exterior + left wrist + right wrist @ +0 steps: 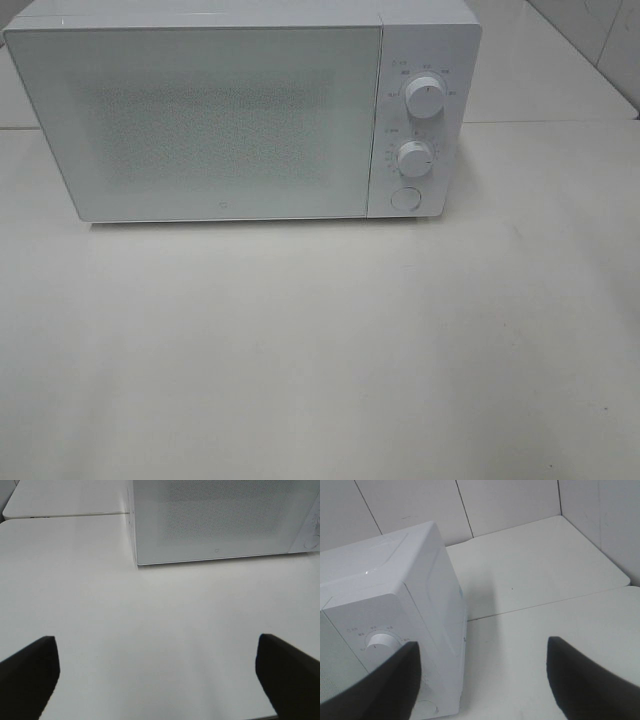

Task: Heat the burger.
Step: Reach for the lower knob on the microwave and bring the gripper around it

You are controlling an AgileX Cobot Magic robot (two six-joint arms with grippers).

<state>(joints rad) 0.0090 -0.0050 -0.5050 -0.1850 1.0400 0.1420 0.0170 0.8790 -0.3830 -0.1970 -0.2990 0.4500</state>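
Microwave (240, 110) is sitting shut, upper frame; left gripper (155, 647) and right gripper (482, 647) are hovering spread wide, empty, probably readying to open it; burger is not showing

White tabletop (300, 350), seemingly tiled wall (510, 505)

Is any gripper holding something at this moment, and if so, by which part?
Nothing is held. The left gripper and the right gripper both stand open and empty.
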